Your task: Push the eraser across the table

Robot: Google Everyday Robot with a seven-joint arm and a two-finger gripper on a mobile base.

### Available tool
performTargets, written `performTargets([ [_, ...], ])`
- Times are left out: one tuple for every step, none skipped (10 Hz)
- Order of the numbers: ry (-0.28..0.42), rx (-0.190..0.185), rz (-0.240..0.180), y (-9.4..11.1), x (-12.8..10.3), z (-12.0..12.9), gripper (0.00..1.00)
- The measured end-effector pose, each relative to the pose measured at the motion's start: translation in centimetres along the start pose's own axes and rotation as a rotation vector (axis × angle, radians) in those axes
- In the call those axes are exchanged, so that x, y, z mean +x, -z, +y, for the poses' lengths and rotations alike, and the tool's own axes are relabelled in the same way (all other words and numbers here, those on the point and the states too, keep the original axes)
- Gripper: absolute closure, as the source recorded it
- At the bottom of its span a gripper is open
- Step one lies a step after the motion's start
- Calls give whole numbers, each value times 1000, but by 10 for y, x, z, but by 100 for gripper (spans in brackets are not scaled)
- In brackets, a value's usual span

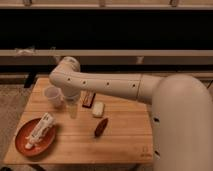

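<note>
The eraser is a dark reddish-brown bar with a pale strip. It lies on the light-wood table near the middle of the back half. My gripper hangs down from the white arm just left of the eraser, between it and a clear cup, well above the tabletop. A wide gap separates the gripper from the eraser.
A pale cream block lies just right of and in front of the eraser. A reddish-brown sausage-like object lies nearer the front. An orange plate with a white tube sits at the front left. The arm spans the table's back right.
</note>
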Motion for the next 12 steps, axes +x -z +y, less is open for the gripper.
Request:
performTargets([
  [0,0,0,0,0,0,20],
  [0,0,0,0,0,0,20],
  [0,0,0,0,0,0,20],
  [0,0,0,0,0,0,20],
  [0,0,0,0,0,0,20],
  [0,0,0,0,0,0,20],
  [0,0,0,0,0,0,20],
  [0,0,0,0,0,0,20],
  [0,0,0,0,0,0,20],
  [1,0,-1,0,0,0,20],
  [-2,-2,-3,-1,0,0,20],
  [-9,-6,-11,-4,-4,3,20],
])
